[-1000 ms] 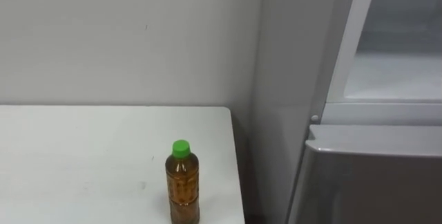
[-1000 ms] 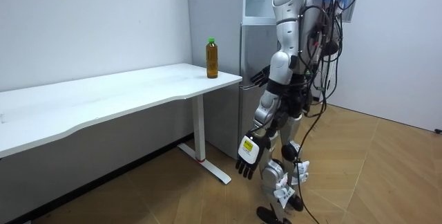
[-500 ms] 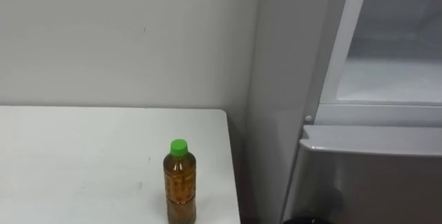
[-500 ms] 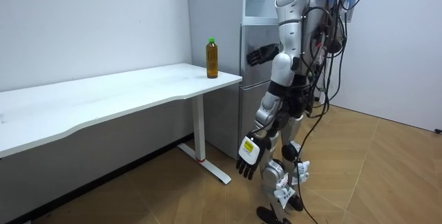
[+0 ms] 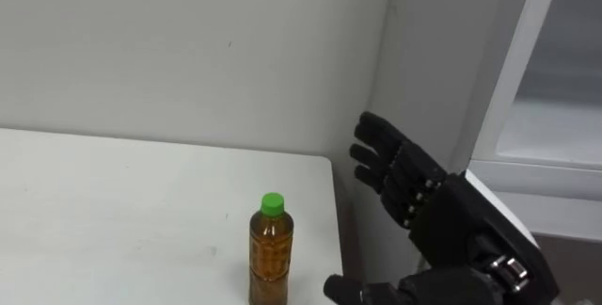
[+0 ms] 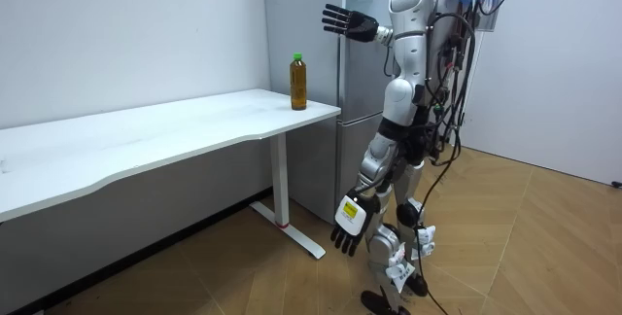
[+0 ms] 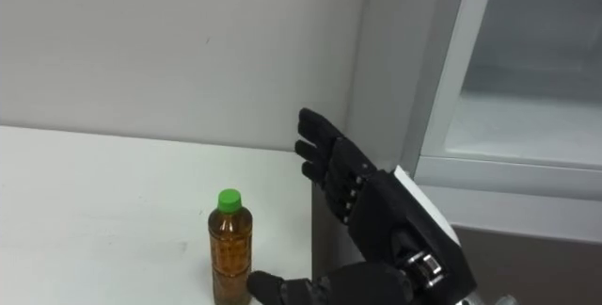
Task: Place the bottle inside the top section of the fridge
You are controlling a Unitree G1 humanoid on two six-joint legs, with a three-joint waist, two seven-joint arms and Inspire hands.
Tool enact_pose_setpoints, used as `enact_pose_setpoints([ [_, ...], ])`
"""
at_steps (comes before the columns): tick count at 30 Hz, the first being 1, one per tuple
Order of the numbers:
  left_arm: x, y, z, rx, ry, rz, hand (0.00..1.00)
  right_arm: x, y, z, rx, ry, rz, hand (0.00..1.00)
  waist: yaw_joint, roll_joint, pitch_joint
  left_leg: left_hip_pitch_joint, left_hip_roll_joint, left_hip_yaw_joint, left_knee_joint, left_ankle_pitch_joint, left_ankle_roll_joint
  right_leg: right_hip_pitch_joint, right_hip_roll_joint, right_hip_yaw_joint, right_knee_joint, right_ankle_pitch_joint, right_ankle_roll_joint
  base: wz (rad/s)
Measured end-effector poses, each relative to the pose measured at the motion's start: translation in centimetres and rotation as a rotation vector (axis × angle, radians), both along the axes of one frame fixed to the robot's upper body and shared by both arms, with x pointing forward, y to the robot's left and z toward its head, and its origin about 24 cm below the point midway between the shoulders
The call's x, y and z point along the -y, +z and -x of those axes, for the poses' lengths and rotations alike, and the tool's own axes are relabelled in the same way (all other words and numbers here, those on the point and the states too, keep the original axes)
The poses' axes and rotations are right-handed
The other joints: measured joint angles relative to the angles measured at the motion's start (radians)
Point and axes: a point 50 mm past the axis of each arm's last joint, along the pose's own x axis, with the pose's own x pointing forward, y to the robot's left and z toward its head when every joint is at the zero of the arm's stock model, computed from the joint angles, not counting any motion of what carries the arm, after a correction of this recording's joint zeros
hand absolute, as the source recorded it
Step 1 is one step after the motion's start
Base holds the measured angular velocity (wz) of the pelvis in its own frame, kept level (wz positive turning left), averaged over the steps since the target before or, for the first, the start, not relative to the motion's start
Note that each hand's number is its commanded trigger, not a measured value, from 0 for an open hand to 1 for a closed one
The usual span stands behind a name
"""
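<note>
A brown bottle (image 5: 271, 253) with a green cap stands upright near the right-hand corner of the white table (image 5: 103, 211). My right hand (image 5: 414, 187) is raised just to the right of it, open, fingers spread and pointing toward the back wall, thumb (image 5: 372, 294) reaching toward the bottle's base without holding it. The room view has this hand (image 6: 346, 21) high above the bottle (image 6: 298, 82). My left hand (image 6: 347, 224) hangs beside my leg, fingers relaxed. I stand in front of the fridge (image 6: 362, 72).
The fridge's upper compartment (image 7: 527, 88) stands open at the right, its pale shelf visible; the grey lower door (image 7: 531, 253) is closed beneath it. A bare white wall (image 5: 188, 51) runs behind the table. Wooden floor (image 6: 505, 247) spreads around me.
My right hand has risen from waist height to above the table and come into the eye views beside the bottle. The head camera has shifted slightly. The bottle has not moved.
</note>
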Motion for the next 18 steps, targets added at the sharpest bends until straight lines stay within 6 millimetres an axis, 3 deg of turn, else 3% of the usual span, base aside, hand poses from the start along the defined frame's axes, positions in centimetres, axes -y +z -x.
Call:
enact_pose_setpoints([
  [4,0.2,-0.1,-0.4,0.004,-0.014,0.004,0.0,0.1,-0.9,-0.4,-0.039,-0.018,-0.013,0.0,0.017,0.014,0.0037,-0.007,0.0,0.0,0.0,0.0,0.0,-0.01,0.0,-0.005,0.0,0.0,0.0,-0.01],
  [8,0.2,-0.1,-0.6,0.008,-0.015,0.002,0.0,0.0,-1.2,-0.5,-0.054,-0.032,-0.022,0.0,0.025,0.024,0.0021,-0.009,0.001,0.0,0.0,0.0,0.0,-0.011,0.0,-0.012,0.0,0.0,0.0,0.0],
  [18,0.3,-0.1,-0.6,-0.007,-0.034,-0.041,0.0,-0.6,-1.3,-0.6,-0.064,-0.044,-0.039,0.0,0.027,0.017,-0.0043,-0.008,-0.001,-0.014,0.0,0.0,0.0,-0.004,-0.002,-0.031,-0.001,0.0,0.0,0.03],
])
